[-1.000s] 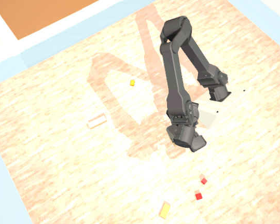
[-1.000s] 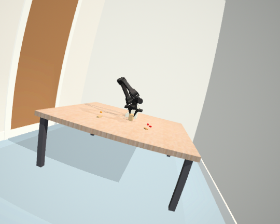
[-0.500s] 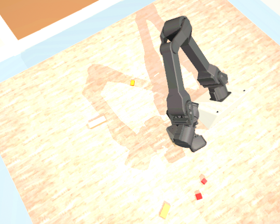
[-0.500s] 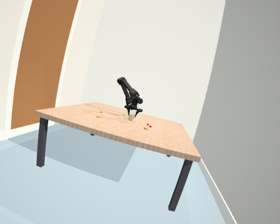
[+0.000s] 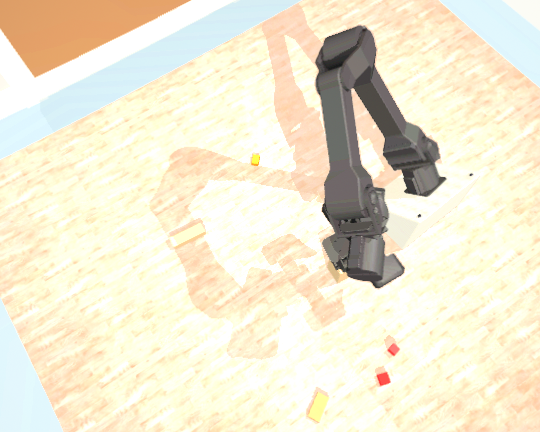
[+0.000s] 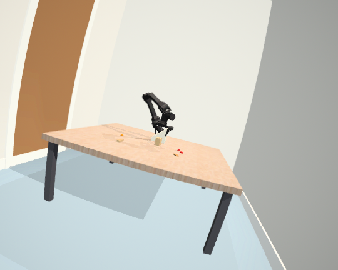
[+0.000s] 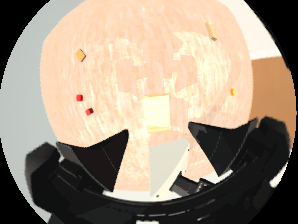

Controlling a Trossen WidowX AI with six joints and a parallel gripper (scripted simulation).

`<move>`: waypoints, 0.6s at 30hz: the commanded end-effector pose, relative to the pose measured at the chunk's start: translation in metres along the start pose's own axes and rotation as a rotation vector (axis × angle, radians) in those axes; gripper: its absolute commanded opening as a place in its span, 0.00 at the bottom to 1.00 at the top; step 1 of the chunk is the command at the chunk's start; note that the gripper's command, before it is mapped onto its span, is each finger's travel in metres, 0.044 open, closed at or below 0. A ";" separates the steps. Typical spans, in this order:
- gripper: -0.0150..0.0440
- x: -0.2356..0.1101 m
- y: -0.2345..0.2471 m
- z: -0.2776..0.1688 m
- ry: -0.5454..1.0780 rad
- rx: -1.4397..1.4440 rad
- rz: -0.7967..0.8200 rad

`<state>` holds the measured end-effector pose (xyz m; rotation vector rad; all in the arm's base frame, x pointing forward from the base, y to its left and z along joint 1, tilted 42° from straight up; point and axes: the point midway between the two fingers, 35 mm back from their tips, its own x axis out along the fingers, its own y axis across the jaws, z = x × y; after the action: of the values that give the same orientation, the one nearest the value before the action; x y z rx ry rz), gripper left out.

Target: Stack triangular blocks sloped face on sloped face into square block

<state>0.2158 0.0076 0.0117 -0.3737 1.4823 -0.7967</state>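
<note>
The two tan triangular blocks stand together as one squarish block [image 6: 158,141] [image 7: 157,111] on the table [image 6: 201,169], near its middle. I cannot make out the seam between them. In the top view only a tan sliver [image 5: 337,274] of the block shows under the wrist. My gripper [image 7: 158,128] [image 6: 160,130] is open and hangs just above the block. Its dark fingers stand wide on either side in the wrist view, clear of the block. Nothing is between them.
A pale white patch [image 5: 414,225] lies by the arm's base. A flat tan block [image 5: 187,233], a small orange cube [image 5: 255,159], two red cubes [image 5: 392,348] [image 5: 383,377] and a yellow block [image 5: 318,405] lie scattered well away from the square block.
</note>
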 end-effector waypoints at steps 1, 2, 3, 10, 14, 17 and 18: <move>1.00 -0.051 0.000 0.000 -0.017 0.012 0.018; 1.00 -0.059 -0.002 -0.002 -0.017 0.012 0.017; 1.00 -0.062 -0.002 -0.003 -0.017 0.012 0.016; 1.00 -0.059 0.001 0.001 -0.039 0.010 0.030; 1.00 -0.059 0.001 0.001 -0.039 0.010 0.030; 1.00 -0.059 0.001 0.001 -0.039 0.010 0.030; 1.00 -0.059 0.001 0.001 -0.039 0.010 0.030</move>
<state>0.2228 0.0470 0.0544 -0.3545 1.4441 -0.7731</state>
